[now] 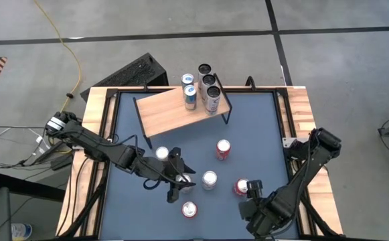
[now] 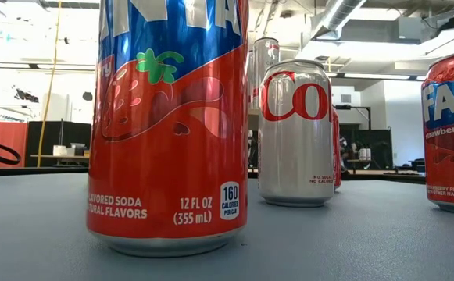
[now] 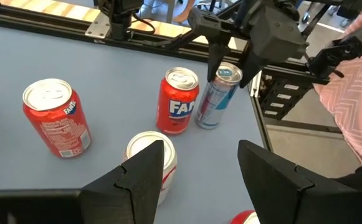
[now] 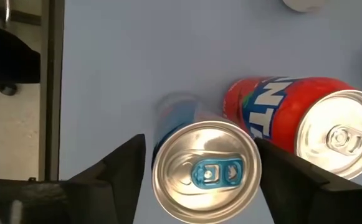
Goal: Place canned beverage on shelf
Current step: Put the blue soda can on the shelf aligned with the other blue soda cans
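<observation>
A slim silver-and-blue can (image 3: 217, 98) stands upright on the blue mat, close beside a red Fanta can (image 3: 179, 102). My right gripper (image 4: 200, 148) comes down over the slim can (image 4: 205, 171), one finger on each side. My left gripper (image 3: 199, 171) hovers open above the mat, near a silver can (image 3: 148, 155), touching nothing. The shelf (image 1: 171, 110) stands at the far side with several cans (image 1: 207, 84) upright on its right end. My right gripper has the slim can's upper side wall (image 3: 225, 79) between its two fingers (image 4: 121, 171), which come from above and point steeply down. The can stands upright with its base (image 3: 207, 123) on the mat. The right finger (image 4: 286, 177) sits next to the neighbouring Fanta can.
Loose cans stand on the mat: red ones (image 1: 223, 149) (image 1: 189, 209) (image 3: 56, 118) and silver ones (image 1: 209, 179) (image 1: 162, 153). The low view is filled by a Fanta can (image 2: 168, 125) and a silver cola can (image 2: 295, 133). A person's pink patterned garment (image 3: 355, 68) shows beyond the table's edge.
</observation>
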